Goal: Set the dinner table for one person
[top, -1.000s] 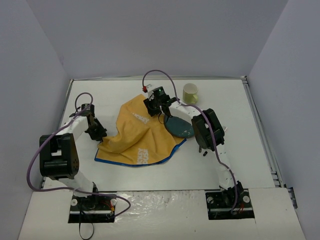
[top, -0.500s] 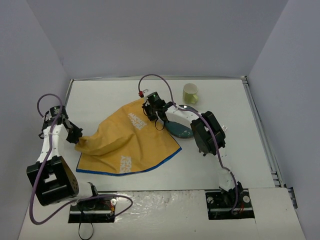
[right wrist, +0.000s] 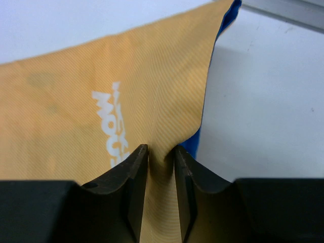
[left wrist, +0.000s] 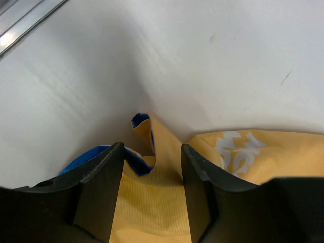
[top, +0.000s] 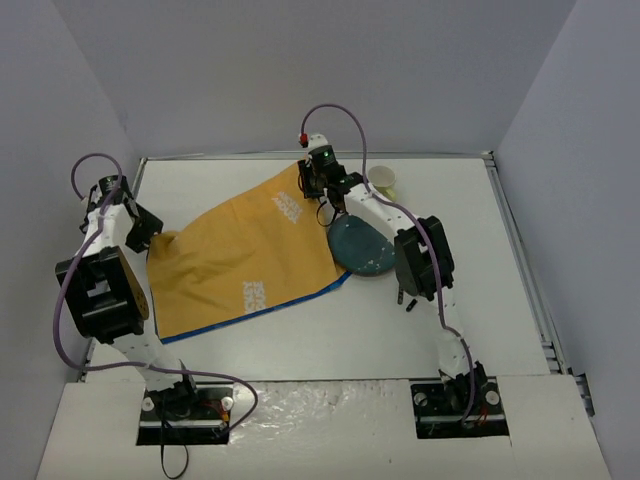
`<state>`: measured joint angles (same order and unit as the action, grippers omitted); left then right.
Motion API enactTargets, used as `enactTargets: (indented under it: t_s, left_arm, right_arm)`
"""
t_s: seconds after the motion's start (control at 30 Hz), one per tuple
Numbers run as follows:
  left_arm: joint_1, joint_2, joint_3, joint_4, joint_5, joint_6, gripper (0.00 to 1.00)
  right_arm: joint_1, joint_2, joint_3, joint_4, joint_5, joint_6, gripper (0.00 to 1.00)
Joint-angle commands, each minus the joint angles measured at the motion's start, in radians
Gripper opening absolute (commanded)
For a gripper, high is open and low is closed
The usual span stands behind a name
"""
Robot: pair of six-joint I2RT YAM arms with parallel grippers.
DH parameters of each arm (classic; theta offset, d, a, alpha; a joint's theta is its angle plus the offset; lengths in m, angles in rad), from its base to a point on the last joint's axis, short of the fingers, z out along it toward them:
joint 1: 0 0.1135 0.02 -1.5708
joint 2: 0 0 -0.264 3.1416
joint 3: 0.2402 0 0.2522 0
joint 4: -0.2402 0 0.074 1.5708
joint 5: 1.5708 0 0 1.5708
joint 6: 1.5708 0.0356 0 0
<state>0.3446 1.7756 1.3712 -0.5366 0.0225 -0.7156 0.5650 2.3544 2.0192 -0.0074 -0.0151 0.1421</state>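
My left claw (top: 147, 231) (left wrist: 152, 151) sits at the left corner of the orange-yellow cloth placemat with blue edge and white lettering (top: 250, 262) (left wrist: 243, 152) (right wrist: 76, 101). Its fingers (left wrist: 98, 187) stand spread apart. A crumpled fold of that corner rises in the gap between them, with the blue hem curled over, and I cannot see the fold pressed by either finger.

My right claw (top: 313, 181) (right wrist: 161, 152) is at the far corner of the placemat. Its fingers (right wrist: 132, 187) are drawn close and pinch the cloth between them. The fabric puckers into the narrow gap, and the blue edge runs just to the right of it.

The placemat is stretched slantwise between my two claws, lettering up, with its near blue edge lying flat.

The large flat white rectangular tabletop (top: 300, 345) (left wrist: 202, 61) (right wrist: 263, 101) lies under the placemat and reaches out past it on every side.

A dark teal round plate (top: 362, 252) lies just beside the placemat's right edge, under my right arm. A pale yellow cup (top: 382, 181) stands further right of the placemat, beyond the plate.
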Motion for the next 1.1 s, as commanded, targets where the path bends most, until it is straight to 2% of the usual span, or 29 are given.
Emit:
enactTargets:
  t_s: [0.0,0.03,0.07,0.17,0.23,0.33,0.37,0.47,0.53,0.63,0.77,1.07]
  left_arm:
    - [0.008,0.002,0.210,0.015,0.066,0.051,0.85]
    - [0.007,-0.007,0.239,-0.006,0.075,0.060,0.94]
    - [0.007,-0.008,0.245,-0.011,0.081,0.067,0.96]
    - [-0.011,-0.143,0.177,-0.089,0.075,0.076,0.97]
    - [-0.028,-0.247,0.066,-0.119,0.045,0.059,0.97]
    - [-0.047,-0.447,-0.201,-0.146,-0.011,0.019,0.97]
    - [-0.048,-0.499,-0.242,-0.166,-0.022,0.013,0.97]
    - [-0.050,-0.596,-0.446,-0.195,-0.024,0.014,0.97]
    - [-0.053,-0.619,-0.525,-0.188,-0.023,0.009,0.97]
    - [-0.052,-0.637,-0.582,-0.171,-0.034,0.000,0.97]
    - [-0.055,-0.586,-0.615,-0.156,-0.067,0.005,0.97]
    - [-0.070,-0.443,-0.668,-0.095,-0.060,-0.007,0.97]
  right_arm:
    - [0.006,-0.021,0.061,0.019,-0.008,-0.010,0.57]
    - [0.006,-0.041,0.055,0.018,-0.007,-0.014,0.66]
    - [0.006,-0.064,0.040,0.018,-0.003,-0.016,0.72]
    - [0.008,-0.209,-0.060,0.018,0.022,-0.006,0.89]
    - [0.009,-0.294,-0.145,0.020,0.059,0.028,0.93]
    - [0.010,-0.446,-0.339,0.018,0.100,0.080,0.95]
    - [0.010,-0.470,-0.405,0.018,0.115,0.102,0.95]
    - [0.010,-0.604,-0.546,0.020,0.109,0.151,0.96]
    - [0.016,-0.668,-0.632,0.020,0.077,0.164,0.96]
    - [0.028,-0.754,-0.750,0.020,0.048,0.192,0.97]
    - [0.061,-0.834,-0.874,0.027,0.038,0.208,0.99]
    - [0.066,-0.935,-1.020,0.061,0.026,0.231,1.00]
